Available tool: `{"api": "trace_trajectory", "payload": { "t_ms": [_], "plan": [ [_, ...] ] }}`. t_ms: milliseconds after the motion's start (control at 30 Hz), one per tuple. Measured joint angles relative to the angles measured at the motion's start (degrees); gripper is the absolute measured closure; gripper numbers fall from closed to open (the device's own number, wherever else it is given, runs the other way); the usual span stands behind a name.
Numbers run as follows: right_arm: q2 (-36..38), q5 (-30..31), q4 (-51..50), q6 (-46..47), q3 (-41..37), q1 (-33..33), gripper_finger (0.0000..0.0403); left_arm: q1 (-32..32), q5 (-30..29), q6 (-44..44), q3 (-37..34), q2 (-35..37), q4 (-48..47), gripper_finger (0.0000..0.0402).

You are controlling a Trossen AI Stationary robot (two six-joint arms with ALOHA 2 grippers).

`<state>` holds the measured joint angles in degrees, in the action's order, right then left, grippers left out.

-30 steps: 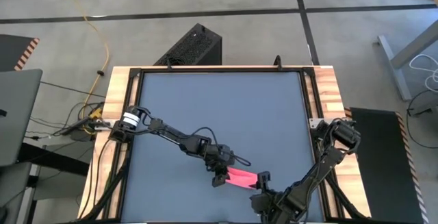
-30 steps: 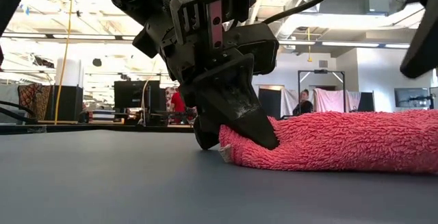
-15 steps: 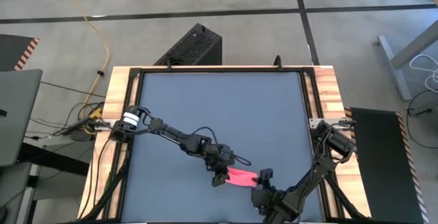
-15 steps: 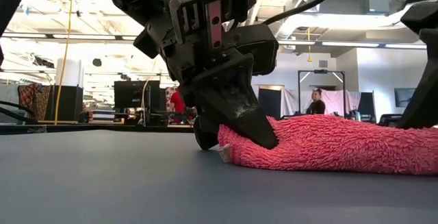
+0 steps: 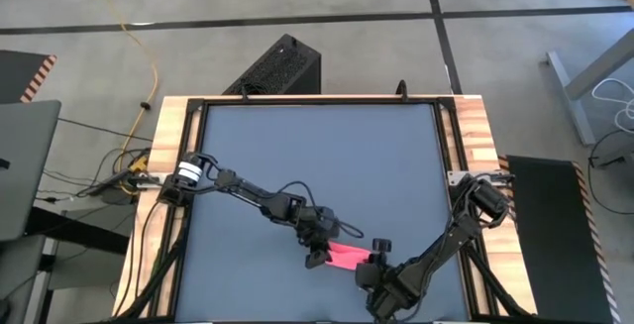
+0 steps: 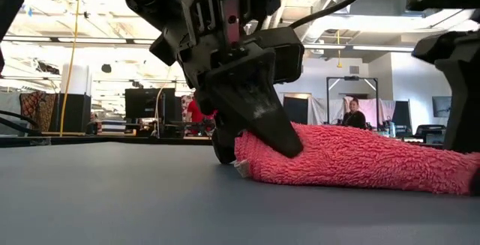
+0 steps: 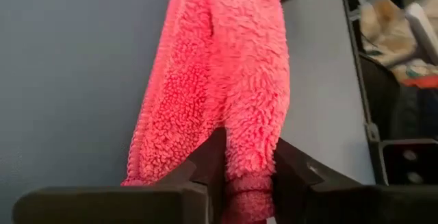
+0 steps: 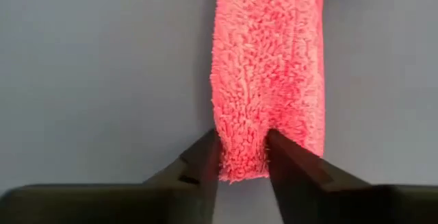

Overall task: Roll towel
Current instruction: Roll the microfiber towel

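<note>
The bright pink towel point(image 5: 346, 256) lies as a narrow, thick band on the dark grey tabletop point(image 5: 317, 156) near its front edge, running left to right. My left gripper point(image 5: 317, 258) is starting to open at its left end and my right gripper point(image 5: 373, 256) is closing on its right end. In the low view the towel point(image 6: 360, 159) rests along its length on the table. It also shows in the left wrist view point(image 7: 226, 66) and the right wrist view point(image 8: 270, 66). My left gripper point(image 7: 250, 183) has the towel's left end point(image 7: 251, 157) between its two fingers, on a thick fold of several layers. The fingers point(image 6: 259, 118) slant down from the table's left. That end is bunched up slightly; the rest lies on the table. My right gripper point(image 8: 243, 166) is closing its two fingers on the towel's right end point(image 8: 241, 148), taking only part of the band's width. The fingers lie along the band, coming from the table's right. The end lies on or just above the table, and the towel is slack.
Wooden rails point(image 5: 168, 165) border the tabletop at both sides. A black box point(image 5: 282, 66) stands on the floor beyond the far edge and a laptop point(image 5: 20, 165) sits at the left. The far half of the tabletop is bare. People point(image 6: 354, 114) show far off in the room.
My right gripper has come down onto the towel's right end and is closing on it. The band lies much as before between the two grippers. The towel's left end has stayed between my left gripper's fingers.
</note>
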<state>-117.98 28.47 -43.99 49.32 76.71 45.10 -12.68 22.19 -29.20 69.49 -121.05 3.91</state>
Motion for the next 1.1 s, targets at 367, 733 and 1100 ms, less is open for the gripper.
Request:
{"api": "trace_trajectory", "payload": {
  "t_ms": [367,733,1100],
  "plan": [
    [0.10,-3.77,-0.39,0.19,-0.12,-0.76,0.0380,3.19,7.06,2.83,-0.20,5.73,-13.49,0.0304],
    [3.30,-10.14,-0.45,-1.71,-0.29,-2.28,0.0378,0.87,-7.45,10.77,-0.22,13.00,-26.79,0.0303],
    [3.53,-14.36,4.18,-2.99,-2.89,-4.55,0.0377,-12.77,-29.08,28.21,-1.54,15.34,-4.61,0.0303]
  ]
}}
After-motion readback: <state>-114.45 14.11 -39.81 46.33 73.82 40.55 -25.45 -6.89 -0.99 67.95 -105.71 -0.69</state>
